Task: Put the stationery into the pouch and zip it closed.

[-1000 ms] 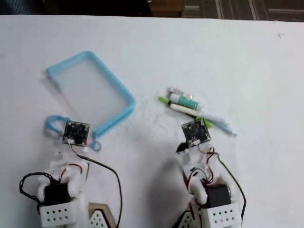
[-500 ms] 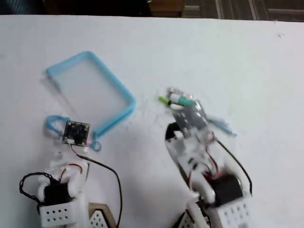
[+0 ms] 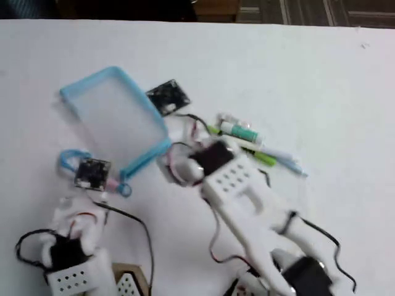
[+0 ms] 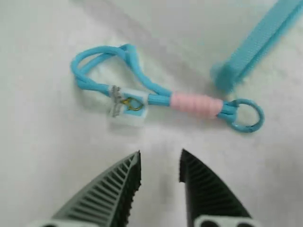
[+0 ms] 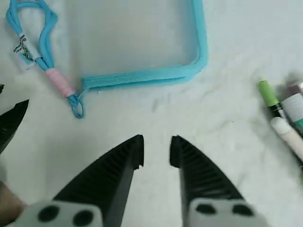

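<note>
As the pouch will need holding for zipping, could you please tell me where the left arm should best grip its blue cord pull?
Probably the pink wrapped section of the cord pull: there both strands are bound into one straight, narrow bar lying flat on the table. Come from above with the left gripper, its open fingers across it.

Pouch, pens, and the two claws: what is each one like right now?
Clear flat pouch with blue edging: lying flat, empty.
Blue zipper cord with pink wrap: loose on table.
Pile of pens and markers: on table, outside pouch.
Left claw: open, empty.
Right claw: open, empty.
</note>
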`<state>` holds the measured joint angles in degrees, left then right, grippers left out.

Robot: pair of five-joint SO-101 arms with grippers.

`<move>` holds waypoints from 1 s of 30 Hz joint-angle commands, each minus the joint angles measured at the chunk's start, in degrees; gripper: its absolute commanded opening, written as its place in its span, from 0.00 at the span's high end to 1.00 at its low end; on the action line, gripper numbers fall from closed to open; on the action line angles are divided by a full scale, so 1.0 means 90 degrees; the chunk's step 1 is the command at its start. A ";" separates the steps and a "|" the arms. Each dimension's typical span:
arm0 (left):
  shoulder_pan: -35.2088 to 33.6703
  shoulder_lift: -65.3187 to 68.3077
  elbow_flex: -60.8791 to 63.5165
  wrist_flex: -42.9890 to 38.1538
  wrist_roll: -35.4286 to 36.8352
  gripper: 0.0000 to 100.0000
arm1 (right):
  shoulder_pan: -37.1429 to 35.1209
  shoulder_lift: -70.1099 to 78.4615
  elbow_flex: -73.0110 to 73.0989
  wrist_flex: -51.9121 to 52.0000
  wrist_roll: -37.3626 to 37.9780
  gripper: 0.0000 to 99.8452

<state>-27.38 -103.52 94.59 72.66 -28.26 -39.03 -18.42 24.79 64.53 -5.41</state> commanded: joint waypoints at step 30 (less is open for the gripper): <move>-0.4147 -0.0015 -0.0821 -0.1748 0.0127 0.78 | -0.1636 0.8591 -1.0110 0.3795 -0.5236 0.82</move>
<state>-64.48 -103.34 89.93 56.75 -27.56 -53.45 55.08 -56.79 96.35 -50.68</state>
